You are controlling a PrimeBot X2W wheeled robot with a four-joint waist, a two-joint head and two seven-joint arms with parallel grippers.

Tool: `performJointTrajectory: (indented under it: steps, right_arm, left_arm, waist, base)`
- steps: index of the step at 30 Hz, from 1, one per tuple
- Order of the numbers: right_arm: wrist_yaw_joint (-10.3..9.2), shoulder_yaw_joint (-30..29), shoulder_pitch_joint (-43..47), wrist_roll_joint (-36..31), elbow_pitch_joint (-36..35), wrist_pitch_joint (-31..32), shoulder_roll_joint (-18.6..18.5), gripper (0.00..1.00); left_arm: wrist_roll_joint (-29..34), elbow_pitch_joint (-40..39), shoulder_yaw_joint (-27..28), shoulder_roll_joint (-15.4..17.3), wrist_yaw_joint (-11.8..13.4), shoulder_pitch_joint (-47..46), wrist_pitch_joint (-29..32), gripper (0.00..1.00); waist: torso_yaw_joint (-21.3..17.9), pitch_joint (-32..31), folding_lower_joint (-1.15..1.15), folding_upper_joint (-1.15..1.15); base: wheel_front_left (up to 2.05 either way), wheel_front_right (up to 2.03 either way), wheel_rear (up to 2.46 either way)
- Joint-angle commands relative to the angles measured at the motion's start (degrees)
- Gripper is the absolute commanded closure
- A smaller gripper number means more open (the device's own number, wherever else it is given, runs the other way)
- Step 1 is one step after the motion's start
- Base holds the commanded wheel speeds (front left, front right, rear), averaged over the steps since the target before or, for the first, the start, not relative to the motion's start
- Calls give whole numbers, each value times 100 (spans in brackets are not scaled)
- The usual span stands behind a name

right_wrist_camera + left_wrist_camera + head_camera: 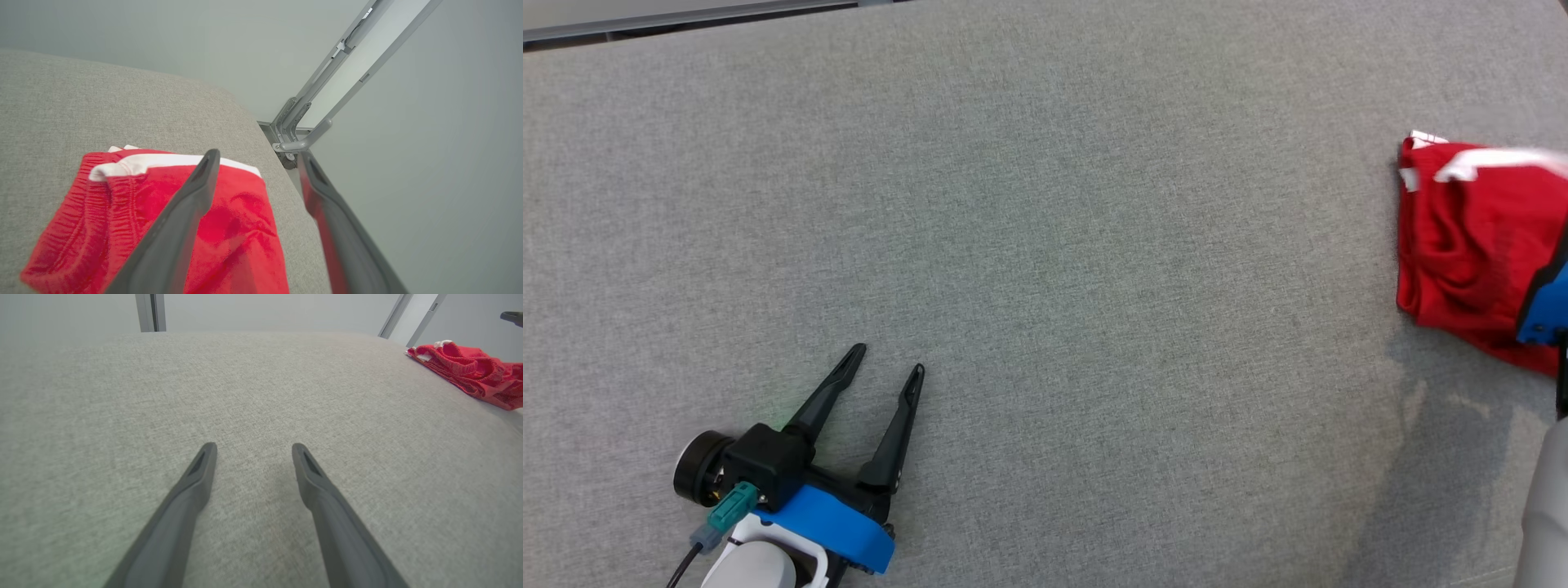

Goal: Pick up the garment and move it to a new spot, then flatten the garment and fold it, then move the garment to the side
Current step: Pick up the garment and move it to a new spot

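garment: shorts (1462,237) of red knit cloth with white trim
state: folded into a compact bundle — the layers stacked, the surface rumpled with soft creases
waistband: gathered, ribbed elastic edge (118,196) with a white band running along the fold beside it
pose: lying flat on the grey cloth-covered table (1045,245), not lifted
place: far to the right of the table, close to its right edge — part of it runs out of the head view
contact: resting on the table; nothing grips it
seen from the left wrist: a low red heap (470,371) at the right, on the table's edge
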Motion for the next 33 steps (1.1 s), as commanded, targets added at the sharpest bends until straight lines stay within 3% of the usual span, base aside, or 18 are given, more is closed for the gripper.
performJointTrajectory:
  steps: [1,8,9,21,33]
  right_arm:
    - [-2,-7,-172,1,80,-256,-20,0]
    - [-1,582,-504,625,762,-1065,-12,0]
    - [-2,863,-512,1043,922,-1160,-36,0]
    - [-1,2346,638,2728,782,-1206,-23,0]
    - [-1,3003,1721,3596,756,-1208,-23,0]
  left_arm:
    - [-41,169,53,41,12,70,19,0]
    - [3,179,274,-174,11,44,13,0]
    - [53,231,429,-276,11,55,11,0]
    - [533,718,1267,-886,10,278,10,0]
    - [1012,1160,1995,-1325,29,478,10,0]
  waist:
    - [6,-49,0,0]
    - [122,-300,0,0]
    - [194,-431,0,0]
    - [771,-1197,0,0]
    - [1207,-1740,0,0]
  base:
    - [0,0,0]
    - [0,0,0]
    - [0,0,0]
    - [0,0,0]
    - [0,0,0]
